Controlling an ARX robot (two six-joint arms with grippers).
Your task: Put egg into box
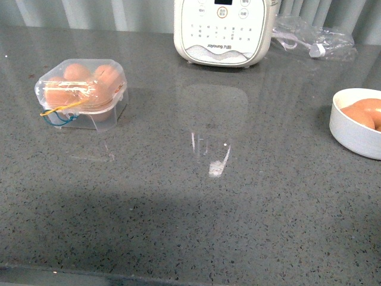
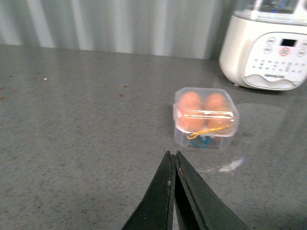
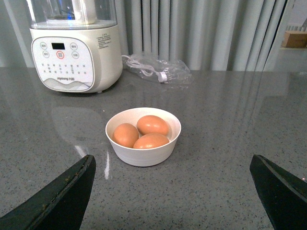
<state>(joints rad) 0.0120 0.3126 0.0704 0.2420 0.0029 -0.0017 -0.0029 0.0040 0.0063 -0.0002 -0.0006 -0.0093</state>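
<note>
Neither arm shows in the front view. The left tool (image 2: 173,158) has its fingers pressed together, tips touching, with nothing between them. The right tool (image 3: 172,191) is spread wide, fingers at the frame's edges, also empty.

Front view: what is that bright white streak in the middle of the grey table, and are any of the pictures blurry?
Front view: the streak is glare on the glossy table, below the white appliance's pale reflection. Left wrist view: softly blurred, though the box stays readable behind the closed left gripper. Right wrist view: sharpest, the bowl and its eggs crisp.
</note>
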